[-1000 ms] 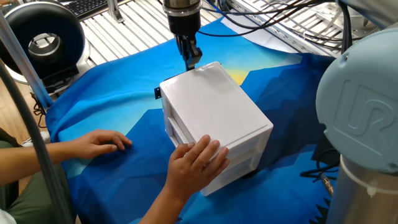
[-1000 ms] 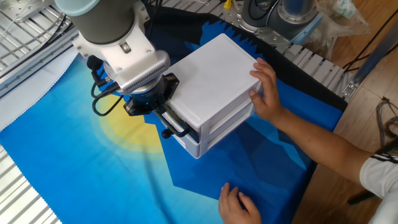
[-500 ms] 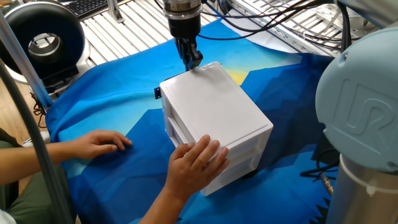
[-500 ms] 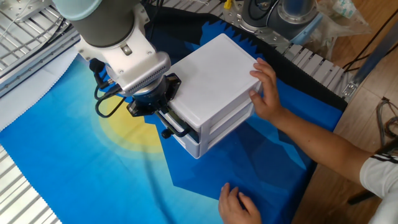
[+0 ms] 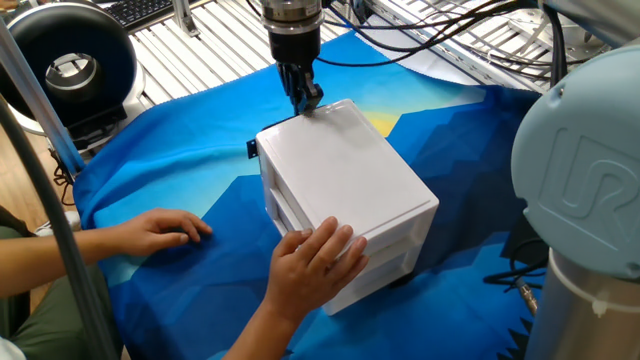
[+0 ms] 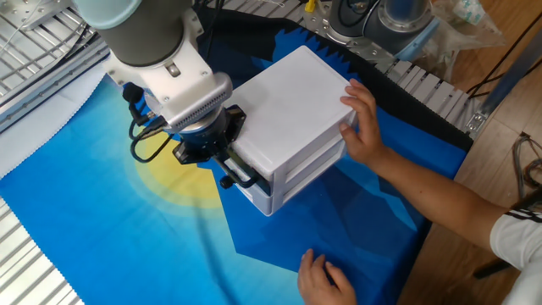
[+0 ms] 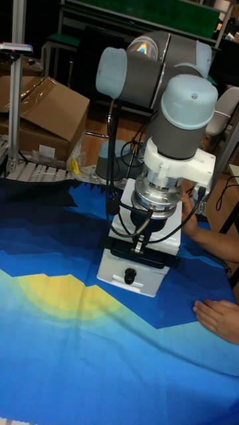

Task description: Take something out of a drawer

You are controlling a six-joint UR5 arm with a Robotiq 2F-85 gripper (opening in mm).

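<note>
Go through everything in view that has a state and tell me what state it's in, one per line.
Top drawer: looks barely opened, if at all; contents hidden.
Lower drawer: closed, black knob showing.
Drawer unit: upright on the blue cloth.
Gripper: at the top drawer's front, fingers around its handle; open or shut cannot be told.
Person's hand: pressed on the unit's back corner.
Person's other hand: flat on the cloth.

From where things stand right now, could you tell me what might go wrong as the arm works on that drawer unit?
The claw sits at the top front edge of the white drawer unit; a pull could drag the whole unit, which only a person's hand braces. That hand lies near the arm, so a slip could strike it. The claw could also slip off the handle.
</note>
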